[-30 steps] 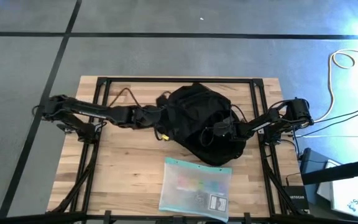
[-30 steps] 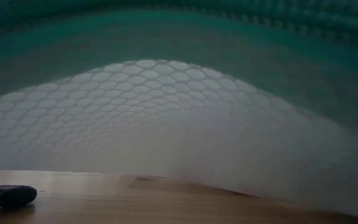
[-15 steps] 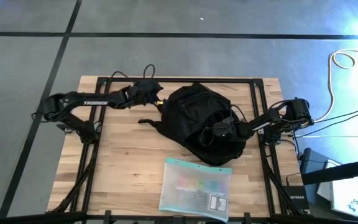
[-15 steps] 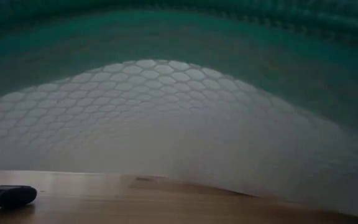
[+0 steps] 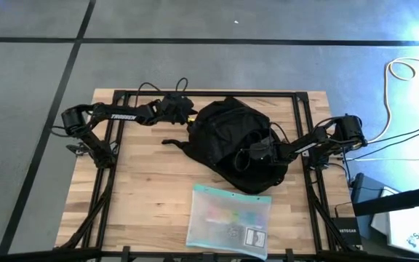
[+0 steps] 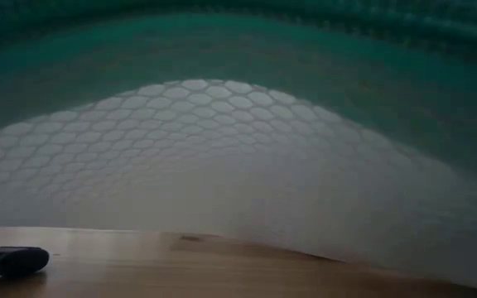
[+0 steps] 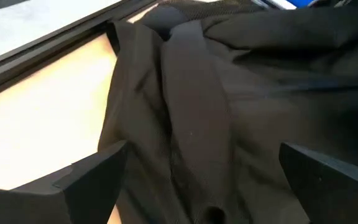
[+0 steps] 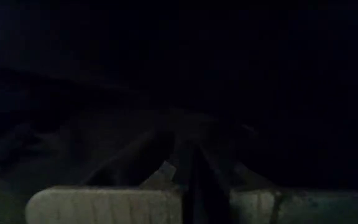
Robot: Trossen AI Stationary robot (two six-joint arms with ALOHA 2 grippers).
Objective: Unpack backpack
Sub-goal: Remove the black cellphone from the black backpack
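Fabric of the backpack (image 5: 231,142) sits pinched in my closed right gripper (image 5: 247,155) to steady it, while my left gripper (image 5: 188,116), jaws spread wide, hangs just beside its strap (image 7: 191,106), ready to reach in.

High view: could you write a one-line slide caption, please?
Black backpack on a wooden table, open left end effector at its edge, right end effector shut on its fabric.

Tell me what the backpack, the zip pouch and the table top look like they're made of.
Backpack: black woven fabric, matte; it folds and creases softly in the left wrist view. Zip pouch: translucent plastic with a honeycomb mesh pattern and teal edging; the contents show through. Table top: light wood, apparently glued planks, going by the visible strips and grain.
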